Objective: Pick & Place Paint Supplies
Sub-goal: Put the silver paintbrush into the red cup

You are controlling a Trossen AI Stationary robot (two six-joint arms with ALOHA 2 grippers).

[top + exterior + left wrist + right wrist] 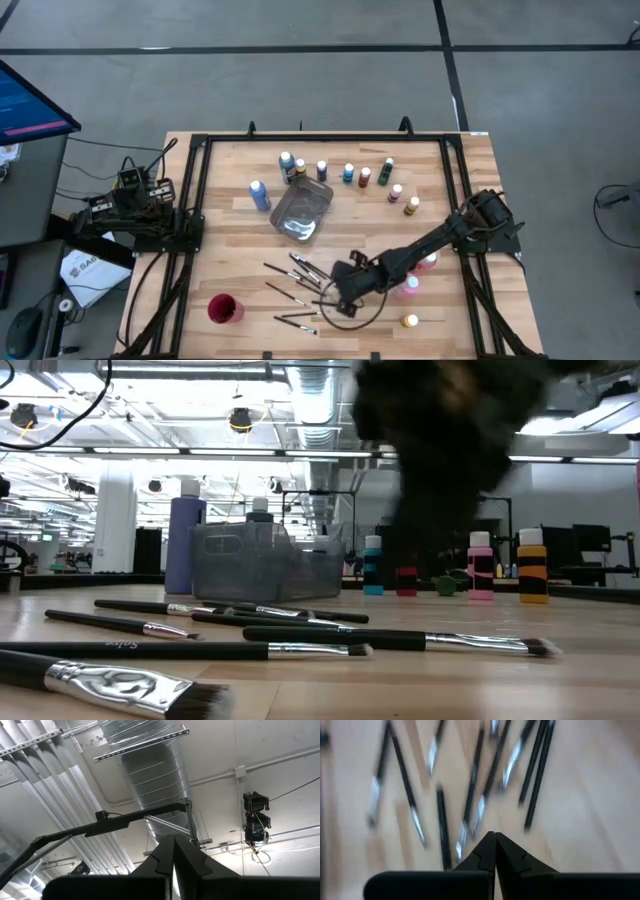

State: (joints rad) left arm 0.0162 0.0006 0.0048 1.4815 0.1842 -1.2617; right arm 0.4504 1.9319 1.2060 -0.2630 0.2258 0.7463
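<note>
Several thin dark paintbrushes (pixel 296 284) lie flat and scattered on the wooden table near its front edge; they also show in the low view (pixel 300 632) and, blurred, in the right wrist view (pixel 470 795). Small paint bottles (pixel 365 177) stand upright in a loose row at the far side. Two pink ones (pixel 410 287) and a yellow one (pixel 410 320) stand by the right arm. My right gripper (pixel 495 837) is shut with nothing in it. It hangs tipped down just above the right end of the brushes (pixel 332 297). My left gripper (pixel 174 845) is shut, points up at the ceiling and stays folded at the table's left edge (pixel 140 200).
A grey plastic tray (pixel 302 211) sits mid-table with a tall blue bottle (pixel 260 195) to its left. A red cup (pixel 224 308) stands near the front left. Black frame rails (pixel 195 200) run along the table's sides. Bare wood lies between tray and brushes.
</note>
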